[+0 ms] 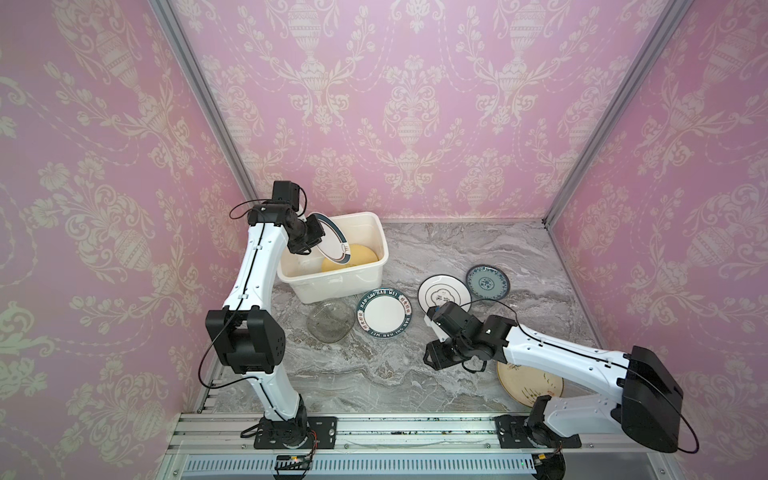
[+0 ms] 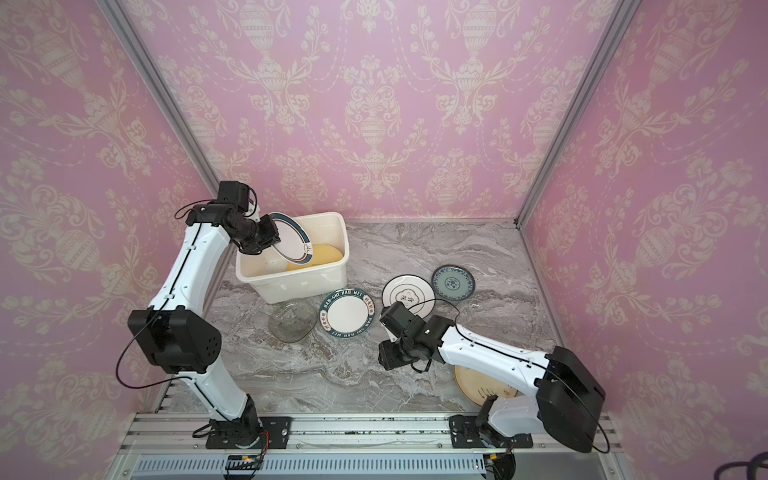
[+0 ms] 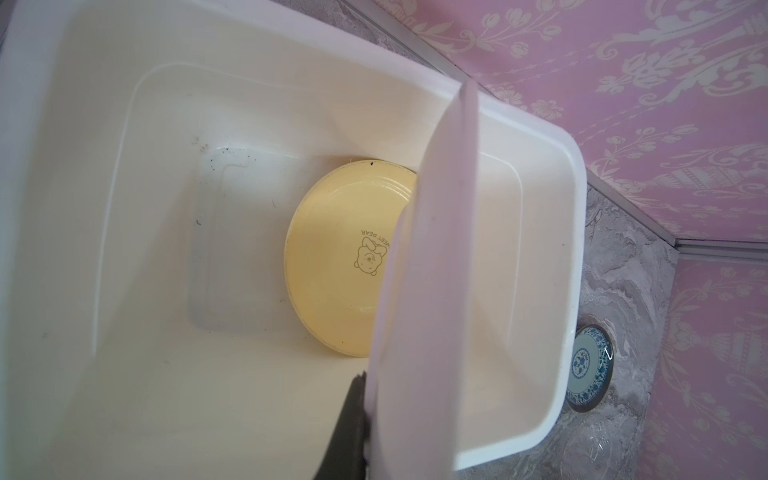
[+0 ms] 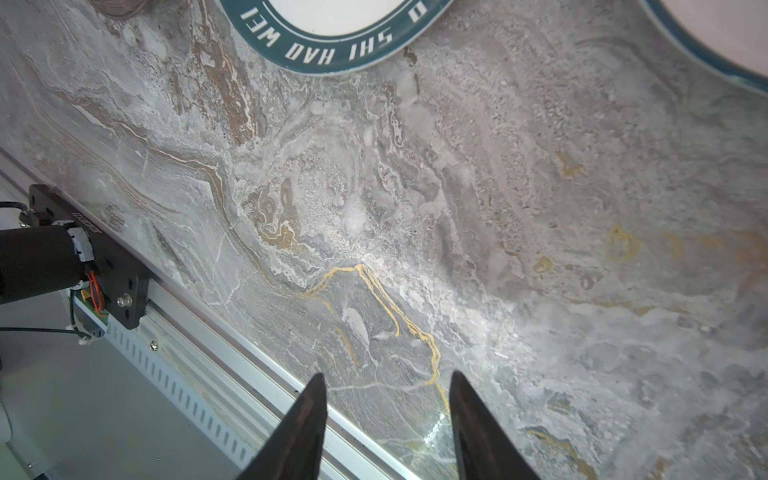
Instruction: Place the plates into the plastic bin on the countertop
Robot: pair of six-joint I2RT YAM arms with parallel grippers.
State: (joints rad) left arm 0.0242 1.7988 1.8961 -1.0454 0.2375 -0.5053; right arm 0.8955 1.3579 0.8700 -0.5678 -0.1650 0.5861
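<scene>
White porcelain banded in dark teal, the dark-rimmed plate [image 1: 332, 239] hangs steeply tilted over the plastic bin [image 1: 332, 291]. The left gripper [image 1: 312, 244] has its jaws clamped on the plate's rim. An edge grip is likely the only hold thin fingers get on a flat plate, and the tilt should let it slide down past the bin's wall.

The bin stands at the back left corner of the worktop [image 1: 374, 374]. A yellow plate [image 3: 332, 257] lies flat on its floor, which suggests the held one is meant to come to rest on or beside it.

The right gripper [image 4: 384, 378] hovers over bare worktop between the lettered plate [image 1: 384, 313] and the front edge, jaws apart and empty. Being well away from the bin, it probably leaves the left arm free room.

Five plates lie flat outside the bin:
- The glass plate [image 1: 330, 320] and the lettered plate lie just in front of the bin.
- The thin-rimmed white plate [image 1: 442, 291] and the blue-patterned plate [image 1: 487, 282] lie toward the right edge.
- The cream plate [image 1: 523, 382] lies near the front right corner, partly under the right arm.
</scene>
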